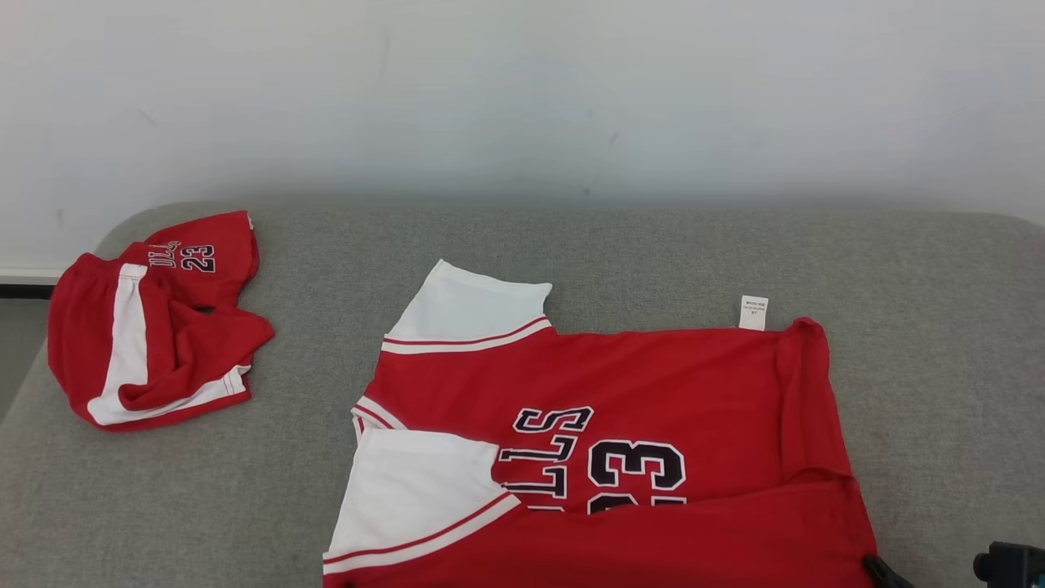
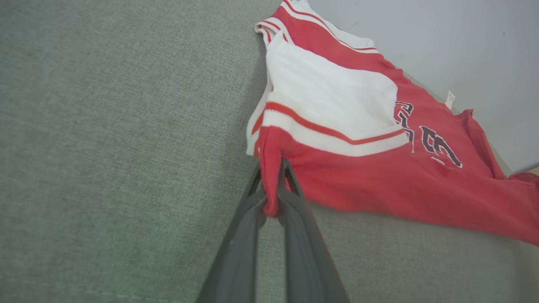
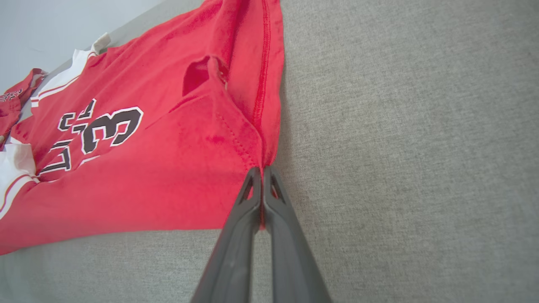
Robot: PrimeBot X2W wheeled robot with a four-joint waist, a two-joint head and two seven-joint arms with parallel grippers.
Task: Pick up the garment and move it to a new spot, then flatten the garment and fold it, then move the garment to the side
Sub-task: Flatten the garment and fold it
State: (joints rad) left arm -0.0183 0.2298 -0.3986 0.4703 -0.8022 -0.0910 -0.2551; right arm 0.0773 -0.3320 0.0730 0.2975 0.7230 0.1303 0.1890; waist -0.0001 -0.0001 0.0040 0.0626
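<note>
Item 1, L claw (image 2: 272, 167): we log it clenched on a bunched red edge of the jersey (image 1: 653, 376), right beside the near sleeve (image 1: 416, 482) (white, red stripe); cloth pokes down betw. the fingers (image 2: 244, 235). Item 2, R claw (image 3: 262, 170): pinched tight on the jersey's near hem corner, stitched seam running up from the tips. Item 3, jersey: red, spread on the grey cushion (image 1: 653, 261), centre-right in head view, collar end to our left, hem to our right; near edge drawn over itself, covering approx. the lower part of the black "23" and lettering. Far sleeve (image 1: 469, 306) lies flat, pointing away. Item 4, label (image 1: 753, 313): small, white, sticking out at the far hem corner. Item 5, shorts (image 1: 155, 327): red w/ white side panels, "23" print, crumpled at the cushion's far-left, well apart from the jersey. Item 6, wall (image 1: 522, 98): pale, plain, behind the cushion.
</note>
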